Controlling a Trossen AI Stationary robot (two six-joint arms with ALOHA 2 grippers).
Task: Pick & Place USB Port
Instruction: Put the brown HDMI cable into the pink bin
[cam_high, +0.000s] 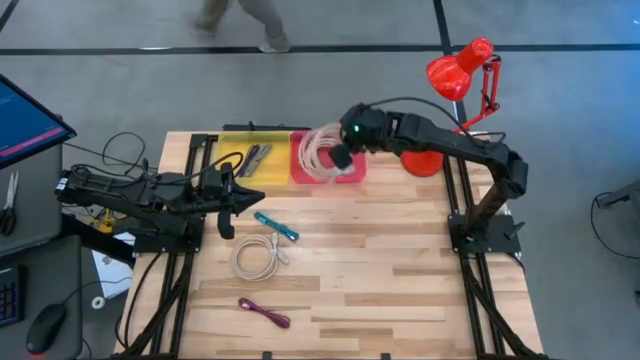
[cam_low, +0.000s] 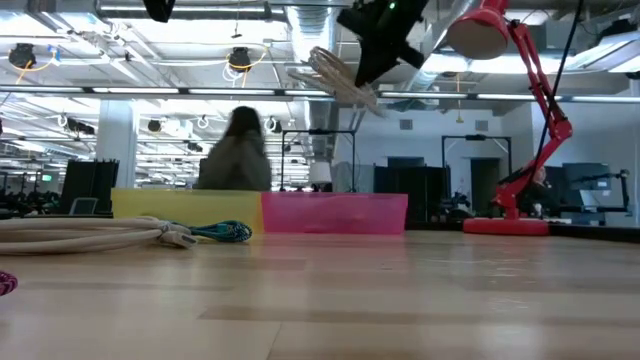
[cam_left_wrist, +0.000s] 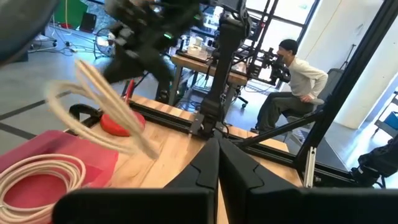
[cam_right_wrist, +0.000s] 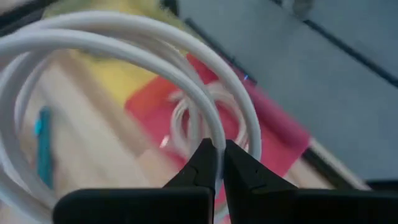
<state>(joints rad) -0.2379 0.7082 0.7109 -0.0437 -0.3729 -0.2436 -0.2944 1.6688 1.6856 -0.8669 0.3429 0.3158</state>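
Note:
My right gripper (cam_high: 341, 157) is up over the pink tray (cam_high: 352, 172) at the table's far edge, shut on a coiled white cable (cam_high: 318, 148). In the low view the coil (cam_low: 333, 74) hangs high above the tray (cam_low: 335, 213). Another white coil (cam_right_wrist: 202, 118) lies inside the pink tray. My left gripper (cam_high: 240, 197) waits shut at the table's left side, holding nothing. On the wood lie a third white coil (cam_high: 258, 255), a teal cable (cam_high: 277, 226) and a magenta cable (cam_high: 265, 313). My right gripper pinches the coil's bundled strands (cam_right_wrist: 210, 127) between its two fingertips, at one spot on the loop's rim. The fingers slant down from the table's right side and lie across the strands. The coil is lifted clear, its loop (cam_low: 333, 74) standing out tilted from the fingers.
A yellow tray (cam_high: 272, 148) with dark cables stands left of the pink one. A red desk lamp (cam_high: 460, 70) rises at the far right, its base (cam_high: 422, 162) beside my right arm. People show in the room beyond the table.

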